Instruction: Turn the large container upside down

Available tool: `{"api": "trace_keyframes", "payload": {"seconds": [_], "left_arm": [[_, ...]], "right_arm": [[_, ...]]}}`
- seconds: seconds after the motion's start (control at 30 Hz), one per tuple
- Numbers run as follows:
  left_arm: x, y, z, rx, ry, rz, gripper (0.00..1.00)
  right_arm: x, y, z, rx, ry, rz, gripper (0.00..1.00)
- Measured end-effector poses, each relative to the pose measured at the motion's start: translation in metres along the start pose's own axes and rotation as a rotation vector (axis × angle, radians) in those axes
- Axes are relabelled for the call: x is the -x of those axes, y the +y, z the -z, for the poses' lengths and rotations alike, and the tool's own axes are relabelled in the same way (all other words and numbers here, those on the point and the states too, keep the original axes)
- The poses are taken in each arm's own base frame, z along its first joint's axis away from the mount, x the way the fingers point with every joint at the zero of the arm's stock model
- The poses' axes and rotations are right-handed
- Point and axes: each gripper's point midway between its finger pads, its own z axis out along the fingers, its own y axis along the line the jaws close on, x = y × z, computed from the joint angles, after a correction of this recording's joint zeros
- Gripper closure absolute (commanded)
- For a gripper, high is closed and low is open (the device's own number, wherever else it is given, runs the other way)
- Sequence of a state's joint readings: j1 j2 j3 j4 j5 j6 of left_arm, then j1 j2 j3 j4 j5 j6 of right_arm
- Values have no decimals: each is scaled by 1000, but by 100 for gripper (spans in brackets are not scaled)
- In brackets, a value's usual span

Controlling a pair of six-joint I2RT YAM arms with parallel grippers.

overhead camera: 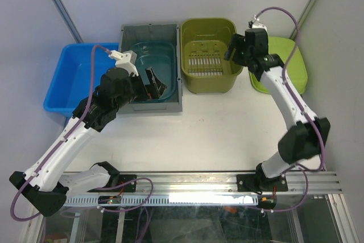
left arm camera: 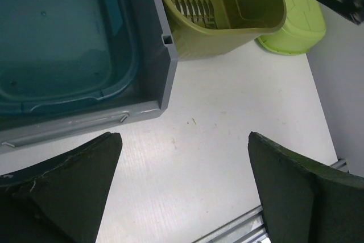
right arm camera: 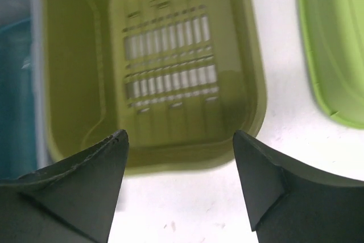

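Zero flipping done yet: the olive basket, probably the large container, sits upright at the back of the table beside the grey crate with a teal tub inside. The left gripper hangs spread wide by the crate's front corner, and the right gripper, also wide open and holding nothing, hovers over the olive basket.

Item 1: olive bin. You are looking at smooth moulded plastic that is giving off a soft sheen.
Item 2: grey crate. Plastic, reading as matt.
Item 3: teal tub. Plastic, glossy and catching reflections.
Item 4: blue bin and lime tray. Smooth plastic, both shining slightly.
Item 5: bench. White and matt, showing fine specks and scuffs.
Item 6: rail. Bare ribbed metal, glinting.
Item 7: left hand and right hand. You are seeing dark, matt fingers with roughish edges.
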State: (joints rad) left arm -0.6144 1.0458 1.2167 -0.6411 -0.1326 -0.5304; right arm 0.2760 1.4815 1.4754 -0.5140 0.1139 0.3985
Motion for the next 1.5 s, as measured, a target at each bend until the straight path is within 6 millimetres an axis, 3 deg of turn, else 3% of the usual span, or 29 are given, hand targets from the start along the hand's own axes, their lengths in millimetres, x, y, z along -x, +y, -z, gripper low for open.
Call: {"api": "trace_keyframes", "payload": {"seconds": [0.27, 0.4, 0.53, 0.7, 0.97, 1.0, 1.07, 1.13, 1.27, 1.37, 1.43, 1.5], "left_arm": [[-6, 2, 17, -18, -4, 32, 1], [-6, 0, 23, -33, -7, 38, 1], [-9, -1, 22, -40, 6, 38, 1], [-14, -2, 16, -43, 32, 36, 1], [-26, -3, -2, -43, 91, 28, 1], [-27, -4, -4, -47, 95, 27, 1], [-28, -6, -8, -55, 105, 26, 1], [-29, -8, -12, -61, 112, 24, 1], [-28, -9, -18, -63, 118, 14, 1], [-26, -10, -19, -66, 114, -2, 1], [-24, -10, -18, -66, 107, -7, 1], [-21, -9, -19, -56, 94, -11, 1]], "right_arm": [[10, -40, -93, -216, 117, 98, 27], [-7, -65, -129, -285, 212, 123, 54], [-41, -89, -135, -333, 320, 142, 78], [-60, -95, -107, -304, 356, 181, 100], [-69, -104, -21, -248, 344, 261, 100], [-73, -105, -11, -235, 350, 269, 94], [-82, -107, 9, -212, 368, 287, 58], [-91, -111, 26, -210, 392, 301, 36], [-102, -124, 52, -275, 422, 298, 29], [-97, -134, 69, -345, 407, 292, 27], [-84, -128, 80, -343, 364, 255, 25], [-63, -109, 89, -281, 276, 198, 22]]}}
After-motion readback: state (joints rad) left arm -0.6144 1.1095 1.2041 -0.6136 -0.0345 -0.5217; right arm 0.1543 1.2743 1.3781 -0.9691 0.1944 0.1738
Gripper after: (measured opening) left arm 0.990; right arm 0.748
